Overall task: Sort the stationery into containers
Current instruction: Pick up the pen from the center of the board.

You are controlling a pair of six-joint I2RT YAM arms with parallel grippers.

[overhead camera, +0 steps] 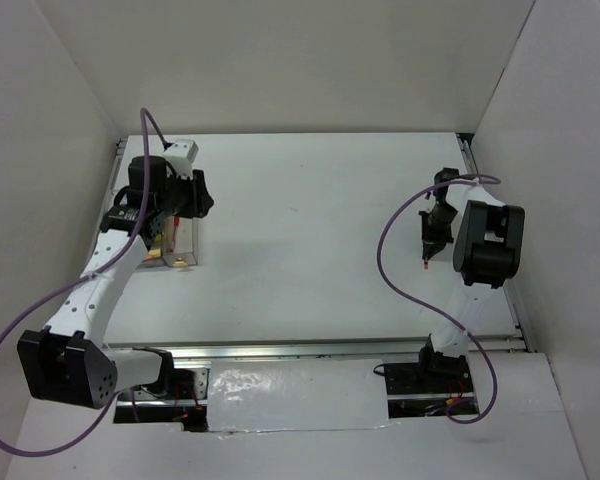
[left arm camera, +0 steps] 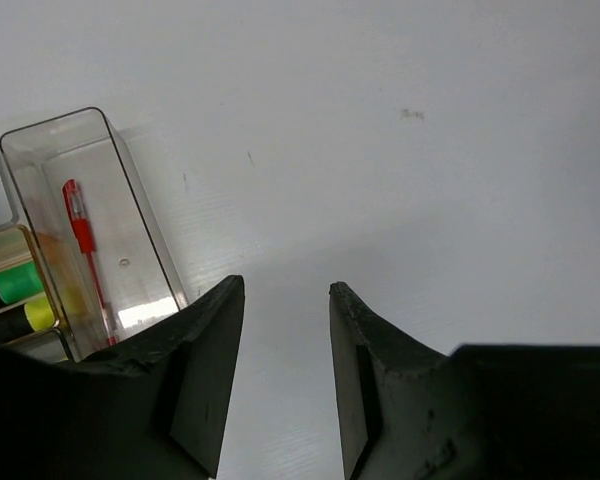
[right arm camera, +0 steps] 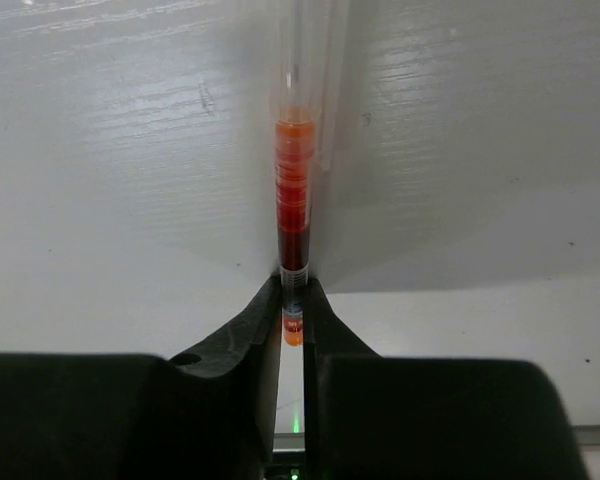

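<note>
Two pens here. The right gripper (right arm camera: pixel 292 285) is pinched tight on a translucent orange-red pen (right arm camera: pixel 293 190) over the table's (overhead camera: pixel 310 220) right side, far end blurred out. The left gripper (left arm camera: pixel 285 290) hangs slack, jaws apart, beside a clear plastic bin (left arm camera: pixel 143 200) holding a slim red pen (left arm camera: pixel 85 240). Neighbouring green and yellow markers (left arm camera: pixel 18 283) are cut off.

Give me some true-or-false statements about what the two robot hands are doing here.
1. The right hand is shut on an orange pen. True.
2. The left hand grips a red pen. False: it is open and empty; the red pen lies in the clear container.
3. A green marker and a yellow marker lie beside the clear container. True.
4. Both hands are shut. False: only the right hand is.
</note>
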